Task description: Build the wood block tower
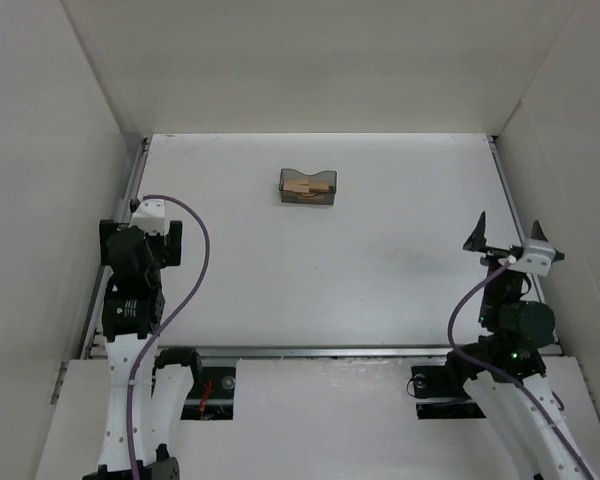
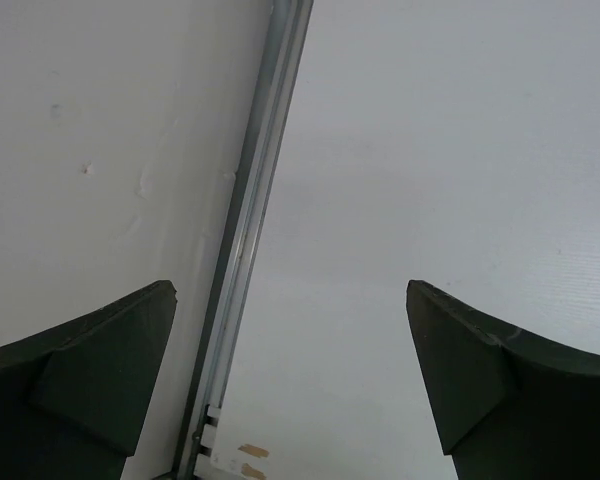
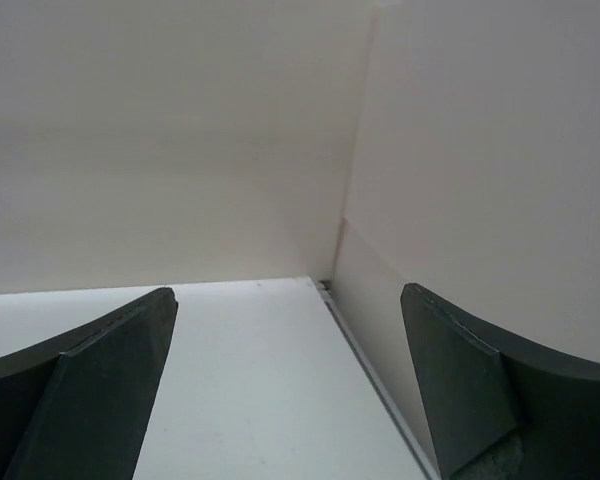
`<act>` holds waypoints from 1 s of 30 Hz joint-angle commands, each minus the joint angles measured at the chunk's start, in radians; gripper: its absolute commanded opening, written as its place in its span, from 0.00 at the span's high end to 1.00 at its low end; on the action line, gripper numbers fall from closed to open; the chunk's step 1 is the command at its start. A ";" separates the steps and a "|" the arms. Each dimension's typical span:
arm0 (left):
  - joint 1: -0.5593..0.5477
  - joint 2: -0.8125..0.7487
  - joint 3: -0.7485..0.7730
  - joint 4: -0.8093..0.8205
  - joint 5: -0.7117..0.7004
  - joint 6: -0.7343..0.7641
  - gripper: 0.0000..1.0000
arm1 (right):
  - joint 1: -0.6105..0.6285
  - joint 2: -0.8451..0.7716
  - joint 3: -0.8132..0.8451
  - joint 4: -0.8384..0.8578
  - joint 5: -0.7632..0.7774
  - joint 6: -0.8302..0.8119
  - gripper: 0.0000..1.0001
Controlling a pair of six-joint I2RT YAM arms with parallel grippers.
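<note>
Top external: wood blocks [image 1: 308, 186] inside the grey bin [image 1: 325, 201], likely light and stiff, suit a mid-length pinch; left tool [image 2: 290, 290], right tool [image 3: 285, 292] wide, empty.

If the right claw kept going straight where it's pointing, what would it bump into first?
Probably the white walls, near their far right corner. Nothing stands between the open right claw and that corner, only table below. The bin of wood blocks sits off to its left.

A dark grey plastic bin [image 1: 310, 200] stands toward the far middle of the white counter [image 1: 380, 270], enclosed by white walls [image 1: 320, 60] on three sides.
</note>
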 commanded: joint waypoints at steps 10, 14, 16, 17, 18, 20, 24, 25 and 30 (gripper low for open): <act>-0.008 -0.032 -0.007 -0.033 -0.023 0.039 0.00 | -0.004 0.750 0.766 -0.561 -0.521 -0.072 0.01; -0.008 -0.010 -0.007 0.008 -0.004 0.093 0.00 | -0.004 0.881 0.825 -0.444 -0.544 -0.199 0.01; -0.008 0.011 0.020 0.017 0.026 0.108 0.00 | 0.007 0.932 0.851 -0.352 -0.555 -0.257 0.01; -0.008 0.046 0.055 0.017 0.035 0.122 0.00 | 0.007 1.001 0.869 -0.328 -0.555 -0.279 0.01; -0.008 0.069 0.074 0.028 0.045 0.122 0.00 | 0.007 1.041 0.894 -0.307 -0.555 -0.290 0.01; -0.008 0.152 0.114 0.043 0.056 0.136 0.00 | 0.007 1.128 0.983 -0.273 -0.564 -0.290 0.01; -0.008 0.317 0.300 0.019 0.150 0.136 0.00 | 0.016 1.386 1.185 -0.421 -0.766 -0.290 0.01; -0.008 0.351 0.333 -0.008 0.229 0.136 0.00 | 0.016 1.427 1.224 -0.455 -0.823 -0.272 0.01; -0.008 0.549 0.485 -0.084 0.458 0.138 0.00 | 0.016 1.668 1.404 -0.546 -1.102 -0.275 0.11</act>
